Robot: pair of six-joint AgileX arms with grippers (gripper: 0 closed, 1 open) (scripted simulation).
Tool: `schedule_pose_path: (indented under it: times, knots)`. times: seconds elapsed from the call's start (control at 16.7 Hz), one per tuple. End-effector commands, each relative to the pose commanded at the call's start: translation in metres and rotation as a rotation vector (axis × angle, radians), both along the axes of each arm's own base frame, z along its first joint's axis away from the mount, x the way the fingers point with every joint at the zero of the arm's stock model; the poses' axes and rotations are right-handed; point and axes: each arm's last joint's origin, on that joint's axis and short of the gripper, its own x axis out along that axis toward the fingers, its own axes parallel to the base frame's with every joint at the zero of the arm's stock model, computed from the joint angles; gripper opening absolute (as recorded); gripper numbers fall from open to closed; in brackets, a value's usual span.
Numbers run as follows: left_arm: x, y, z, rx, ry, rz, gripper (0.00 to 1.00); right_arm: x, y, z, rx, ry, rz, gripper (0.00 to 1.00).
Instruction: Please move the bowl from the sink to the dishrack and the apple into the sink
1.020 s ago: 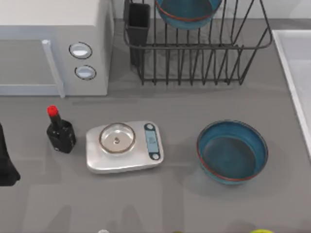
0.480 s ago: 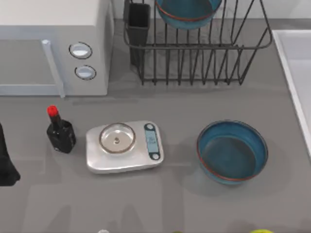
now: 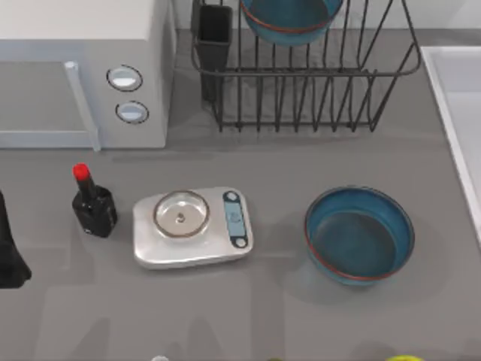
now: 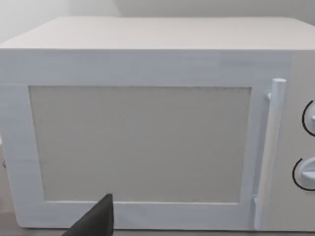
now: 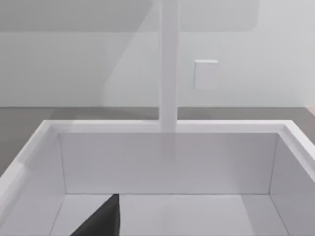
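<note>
Bowls number two: one bowl (image 3: 359, 235) sits upright on the grey table (image 3: 263, 308), right of centre, near the sink (image 3: 451, 113) but outside it. A second bowl (image 3: 291, 16) rests at the back of the dishrack (image 3: 316, 90), among the upright wires, cut off by the top view's upper edge. The rack's dark cup (image 3: 215, 34) stands at its left corner, beside the microwave (image 3: 83, 68).

No gripper is near either bowl. The left arm (image 3: 9, 248) is a dark shape at the table's left edge, well apart from the table bowl, with the bottle (image 3: 92, 203) and the scale (image 3: 192, 227) lying between them. In the left wrist view a dark fingertip (image 4: 96, 220) pokes in before the microwave door (image 4: 140, 142); whether those jaws are open or closed cannot be told.

The right wrist view looks down into the sink (image 5: 167, 162), whose white walls and floor are bare, with a faucet column (image 5: 168, 64) rising behind the back rim. A single dark fingertip (image 5: 103, 219) juts in over the basin floor; its jaw state cannot be told either.

A yellow-green thing (image 3: 406, 359) peeks in at the top view's lower edge, too little of it to name.
</note>
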Motion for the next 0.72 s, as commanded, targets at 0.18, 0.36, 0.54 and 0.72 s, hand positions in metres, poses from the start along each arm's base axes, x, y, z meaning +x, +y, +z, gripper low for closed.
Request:
schedule_pose_path:
  times: [0.18, 0.36, 0.54, 0.72]
  knots:
    - [0.0, 0.0, 0.0, 0.0, 0.0, 0.0, 1.0, 0.0, 0.0, 0.0, 0.0, -0.001, 0.0, 1.0]
    - [0.0, 0.0, 0.0, 0.0, 0.0, 0.0, 1.0, 0.001, 0.004, 0.009, 0.002, 0.006, 0.0, 1.0]
    - [0.0, 0.0, 0.0, 0.0, 0.0, 0.0, 1.0, 0.001, 0.014, 0.032, 0.0, 0.007, 0.0, 1.0]
    - [0.0, 0.0, 0.0, 0.0, 0.0, 0.0, 1.0, -0.005, 0.031, 0.066, -0.005, 0.0, 0.0, 1.0]
